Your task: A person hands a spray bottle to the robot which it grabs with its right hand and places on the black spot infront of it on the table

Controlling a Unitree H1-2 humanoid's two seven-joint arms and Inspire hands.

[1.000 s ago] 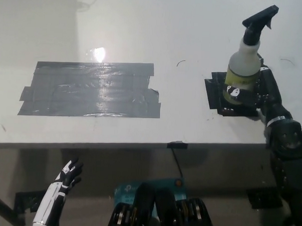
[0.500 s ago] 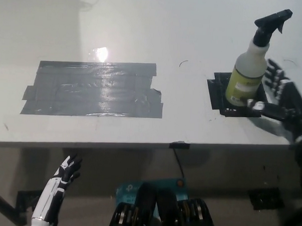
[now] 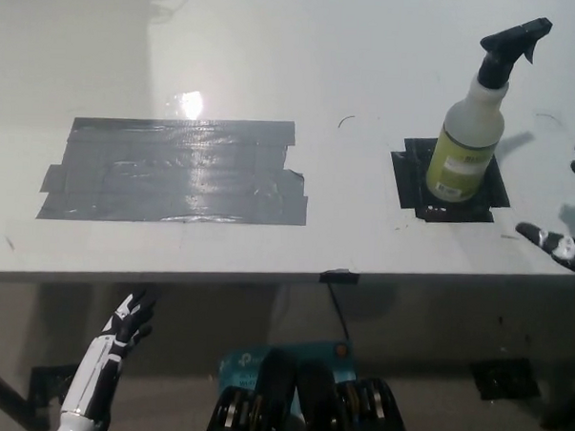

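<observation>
The spray bottle (image 3: 469,138), pale with a yellow-green label and a black trigger head, stands upright on the small black taped spot (image 3: 409,183) at the right of the white table (image 3: 275,72). My black right hand (image 3: 574,214) is at the picture's right edge, open, apart from the bottle and mostly cut off by the frame. Low at the left, below the table's front edge, my white left hand (image 3: 125,328) hangs with its fingers apart and nothing in it.
A large patch of grey tape (image 3: 170,169) covers the table's left middle. A small black tab (image 3: 337,275) sits on the front edge of the table. A bright glare spot lies above the grey patch.
My right hand has let go of the bottle and drawn back to the right, off the black spot. The bottle stays standing there. The left hand has barely moved.
</observation>
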